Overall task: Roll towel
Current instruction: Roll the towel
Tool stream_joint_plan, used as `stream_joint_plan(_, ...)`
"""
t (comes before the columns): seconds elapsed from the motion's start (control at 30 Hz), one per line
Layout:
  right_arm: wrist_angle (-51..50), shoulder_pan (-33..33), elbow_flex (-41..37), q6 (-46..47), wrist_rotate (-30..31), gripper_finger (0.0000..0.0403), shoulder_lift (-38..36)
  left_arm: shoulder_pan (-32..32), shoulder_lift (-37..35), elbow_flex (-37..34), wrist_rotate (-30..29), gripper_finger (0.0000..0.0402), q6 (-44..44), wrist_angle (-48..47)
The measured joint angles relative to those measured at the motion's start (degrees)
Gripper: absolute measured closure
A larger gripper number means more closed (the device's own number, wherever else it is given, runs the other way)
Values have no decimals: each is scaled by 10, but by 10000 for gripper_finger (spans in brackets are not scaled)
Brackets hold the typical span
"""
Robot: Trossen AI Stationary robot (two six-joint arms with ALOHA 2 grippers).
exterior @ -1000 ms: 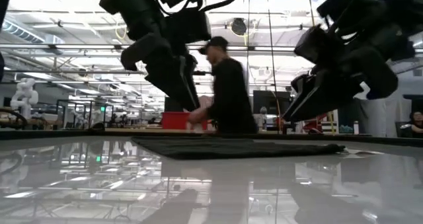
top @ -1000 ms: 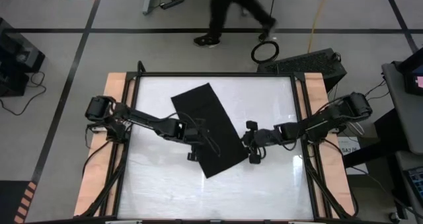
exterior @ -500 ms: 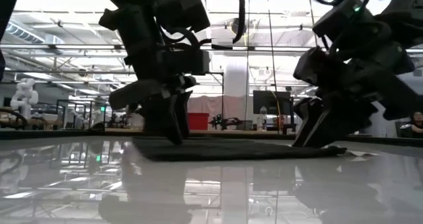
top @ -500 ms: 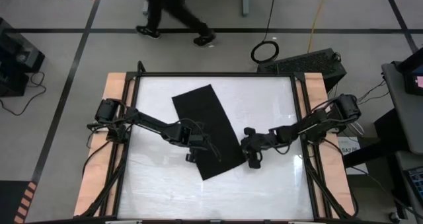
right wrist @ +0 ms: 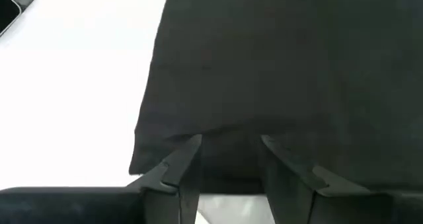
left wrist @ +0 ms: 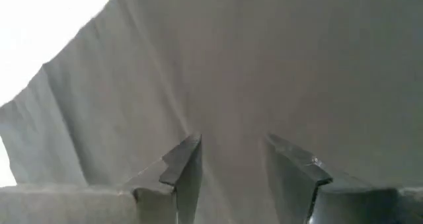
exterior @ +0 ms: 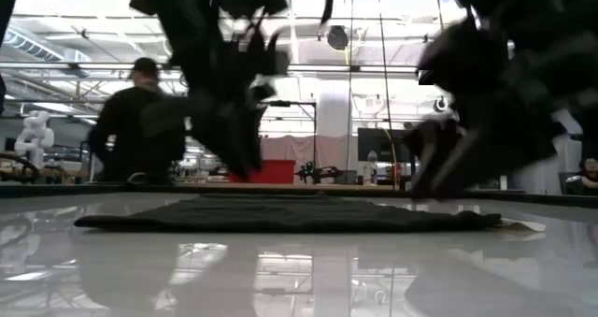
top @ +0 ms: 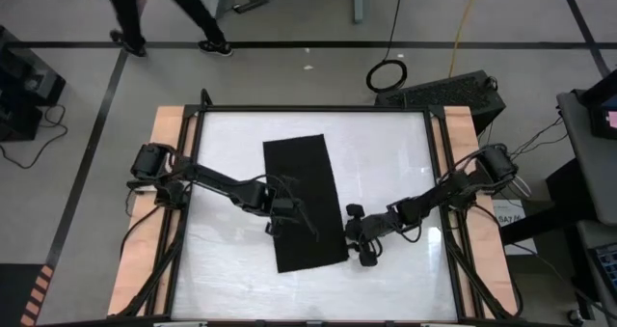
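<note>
The towel (top: 305,204) lies flat and unrolled on the white worktop (top: 405,144), a dark rectangle a little below centre of the high view, its long side running up and down the frame. Left pincer (top: 280,224) sits at the towel's left edge, low in the frame; its wrist view shows both fingers parted with cloth spread between and beyond them, nothing pinched. Right pincer (top: 363,251) hovers just off the lower right corner, fingers parted too, the towel's edge lying right ahead of the tips. So both are released, but only the right is by the near end. To start the roll well, I'd say both should nip that same short edge level with each other, lift only slightly, then tuck it over evenly so the roll stays straight. A person (exterior: 131,130) stands beyond the worktop in the low view.
</note>
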Motion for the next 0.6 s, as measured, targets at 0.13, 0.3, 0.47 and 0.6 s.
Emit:
stream_joint_plan(0.13, -86, 6, 28, -65, 5, 266, -42, -31, -25, 17, 5, 246, -29, -13)
stream_joint_plan(0.3, -146, 41, 37, -143, 5, 257, -66, -101, -39, 21, 17, 246, -79, -2)
stream_joint_plan(0.47, -164, 73, 35, -174, 37, 223, -55, -175, -31, 21, -6, 245, -122, 16)
stream_joint_plan(0.6, -137, 76, 36, -181, 49, 204, -47, -221, -22, 21, -31, 224, -152, 38)
